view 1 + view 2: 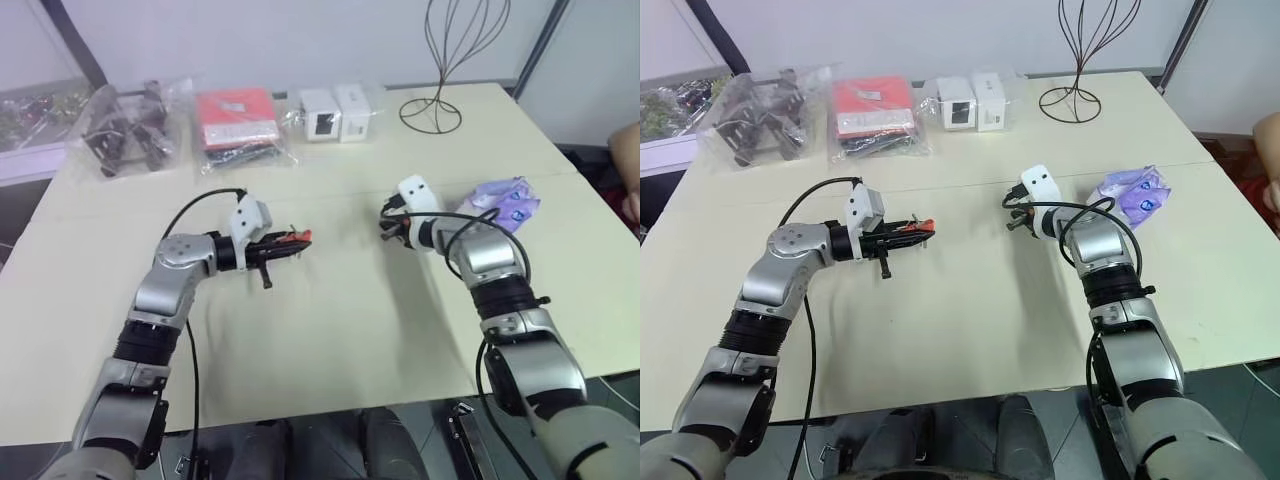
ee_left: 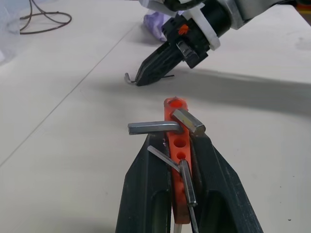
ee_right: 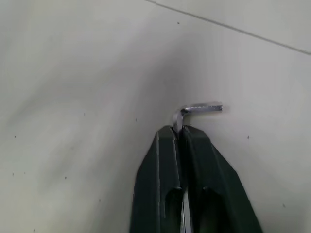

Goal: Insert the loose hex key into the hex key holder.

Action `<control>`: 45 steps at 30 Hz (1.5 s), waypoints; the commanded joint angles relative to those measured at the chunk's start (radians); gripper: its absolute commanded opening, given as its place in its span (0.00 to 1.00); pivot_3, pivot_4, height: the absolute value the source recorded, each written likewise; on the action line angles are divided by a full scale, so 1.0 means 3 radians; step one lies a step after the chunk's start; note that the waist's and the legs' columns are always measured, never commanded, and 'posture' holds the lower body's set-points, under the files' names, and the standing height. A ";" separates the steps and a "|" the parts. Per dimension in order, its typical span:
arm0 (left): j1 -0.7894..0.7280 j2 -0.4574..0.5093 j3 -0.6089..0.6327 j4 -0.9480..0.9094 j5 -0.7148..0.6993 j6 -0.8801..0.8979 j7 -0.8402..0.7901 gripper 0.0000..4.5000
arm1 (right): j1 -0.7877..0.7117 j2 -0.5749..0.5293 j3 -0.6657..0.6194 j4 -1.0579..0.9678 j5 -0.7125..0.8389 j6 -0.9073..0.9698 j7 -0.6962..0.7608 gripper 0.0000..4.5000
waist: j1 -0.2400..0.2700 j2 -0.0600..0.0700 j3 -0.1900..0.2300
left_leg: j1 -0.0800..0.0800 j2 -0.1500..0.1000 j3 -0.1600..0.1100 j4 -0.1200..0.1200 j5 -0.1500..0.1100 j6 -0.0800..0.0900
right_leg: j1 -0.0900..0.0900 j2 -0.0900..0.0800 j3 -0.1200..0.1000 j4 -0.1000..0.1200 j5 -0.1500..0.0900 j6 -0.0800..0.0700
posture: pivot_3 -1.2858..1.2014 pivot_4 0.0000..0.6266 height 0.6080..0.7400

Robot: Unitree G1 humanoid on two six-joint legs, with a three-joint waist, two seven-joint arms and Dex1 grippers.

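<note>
Table [image 1: 330, 330]: pale, bare in the middle.
Left gripper [image 2: 181, 145]: clamped on the hex key holder [image 2: 176, 145], an orange block with holes and short keys.
Right gripper [image 3: 181, 133]: pinching the loose hex key [image 3: 199, 109], a silvery L-rod, just above the tabletop.

you're looking down on a pale cream table [image 1: 330, 330] with a seam running across its middle, set against a white wall [image 1: 300, 40]. along its far edge sit clear plastic bags [image 1: 125, 130], a red packet [image 1: 237, 118], two small white boxes [image 1: 335, 113] and a wire stand [image 1: 445, 60]; a purple tissue pack [image 1: 505, 200] lies to the right.
</note>
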 commanded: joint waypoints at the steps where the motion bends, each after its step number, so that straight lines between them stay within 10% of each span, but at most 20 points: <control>1: -0.0043 0.0028 0.0064 -0.0099 -0.0061 -0.0023 0.0013 0.00 | -0.0024 0.0046 0.0072 0.0163 -0.0080 -0.0076 -0.0025 0.01 | 0.0000 -0.0001 -0.0001 | 0.0002 0.0000 0.0001 0.0000 0.0000 0.0000 | 0.0001 0.0000 0.0001 0.0000 0.0000 0.0000 | 0.52 0.24 1.00; 9: -0.0239 0.0074 0.0069 0.0200 -0.0077 -0.0059 -0.0154 0.00 | -0.0269 0.0155 -0.0575 -0.0177 0.0484 -0.0904 0.0106 0.01 | 0.0011 0.0000 0.0001 | 0.0005 0.0000 0.0005 -0.0003 0.0000 0.0000 | 0.0002 0.0000 0.0004 0.0000 0.0000 0.0000 | 0.52 0.24 1.00; 18: -0.1004 -0.0241 0.0306 0.0937 -0.0476 0.0198 -0.0331 0.00 | -0.0405 0.0694 -0.1529 -0.1235 0.2191 -0.0086 -0.0068 0.01 | 0.0019 0.0000 0.0000 | -0.0001 -0.0001 -0.0003 -0.0003 0.0000 0.0000 | 0.0002 -0.0001 0.0000 0.0000 0.0000 0.0000 | 0.52 0.24 1.00; 45: -0.1618 -0.0706 0.0354 0.1603 -0.0447 -0.0146 -0.0517 0.00 | 0.0065 0.0964 -0.1244 -0.1798 0.2626 -0.0029 -0.0416 0.01 | 0.0003 0.0000 0.0001 | -0.0003 -0.0001 0.0001 -0.0005 0.0000 0.0001 | -0.0005 0.0000 0.0002 0.0003 0.0000 0.0000 | 0.52 0.24 1.00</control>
